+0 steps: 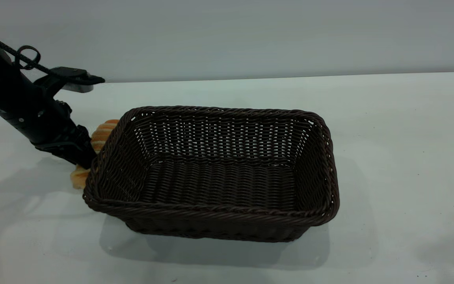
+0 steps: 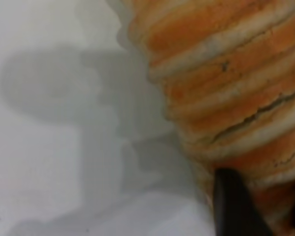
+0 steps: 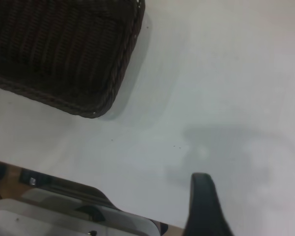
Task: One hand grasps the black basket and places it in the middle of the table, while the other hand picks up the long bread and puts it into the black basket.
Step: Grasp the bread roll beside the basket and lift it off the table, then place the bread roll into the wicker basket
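Dark brown-black woven wicker, the large rectangular black basket (image 1: 215, 173) filled the centre of the exterior frame, sitting upright on the plain pale grey-white table (image 1: 400, 165), its braided rim facing up and its inside showing only the woven floor. Its near long side was closest to the camera and threw a soft shadow on the table toward the lower edge of the frame.

At the left of the frame the black left arm slanted down from the upper left corner, and its left claw (image 1: 80, 158) came down just beside the basket's left short wall. The long bread (image 1: 101, 135), a golden-orange roll with pale crosswise ridges, lay on the table against that wall, 1 end showing above the claw and the other end below it. The left wrist view showed the bread (image 2: 226, 83) very close, with 1 dark finger (image 2: 233, 206) pressed along its side; the claw was still closing on the bread, about half open.

The right wrist view showed a corner of the basket (image 3: 64, 49) at upper left and 1 dark finger (image 3: 203, 206) of the right claw over bare table; I cannot tell whether that claw was apart or together.
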{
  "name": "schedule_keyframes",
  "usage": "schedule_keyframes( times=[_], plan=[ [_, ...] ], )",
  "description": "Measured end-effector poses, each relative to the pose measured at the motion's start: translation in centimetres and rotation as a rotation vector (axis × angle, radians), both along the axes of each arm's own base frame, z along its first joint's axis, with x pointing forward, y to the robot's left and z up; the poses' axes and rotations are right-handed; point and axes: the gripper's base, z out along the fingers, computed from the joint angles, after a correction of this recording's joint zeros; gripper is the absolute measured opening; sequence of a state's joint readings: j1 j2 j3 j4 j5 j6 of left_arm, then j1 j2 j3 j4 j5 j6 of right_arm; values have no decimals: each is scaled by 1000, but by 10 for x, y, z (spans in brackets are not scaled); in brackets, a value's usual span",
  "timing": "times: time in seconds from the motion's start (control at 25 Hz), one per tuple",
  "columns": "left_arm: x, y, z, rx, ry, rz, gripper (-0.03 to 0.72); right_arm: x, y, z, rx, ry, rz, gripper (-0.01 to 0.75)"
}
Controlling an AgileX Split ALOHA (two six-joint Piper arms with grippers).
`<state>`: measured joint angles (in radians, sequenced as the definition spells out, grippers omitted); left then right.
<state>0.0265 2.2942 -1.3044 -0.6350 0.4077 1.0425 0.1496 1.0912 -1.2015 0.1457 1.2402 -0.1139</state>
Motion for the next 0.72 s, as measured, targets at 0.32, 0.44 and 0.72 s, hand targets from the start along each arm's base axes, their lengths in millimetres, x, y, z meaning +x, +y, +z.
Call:
schedule_keyframes(
  times=[0.32,0.44,0.72],
  plan=[
    [8,1,65,-58,-91,218,48,0,0,0,1,0,0,527],
    [3,-5,103,-108,-114,218,45,0,0,0,1,0,1,527],
    [-27,-61,130,-227,66,14,45,0,0,0,0,0,2,527]
  ],
)
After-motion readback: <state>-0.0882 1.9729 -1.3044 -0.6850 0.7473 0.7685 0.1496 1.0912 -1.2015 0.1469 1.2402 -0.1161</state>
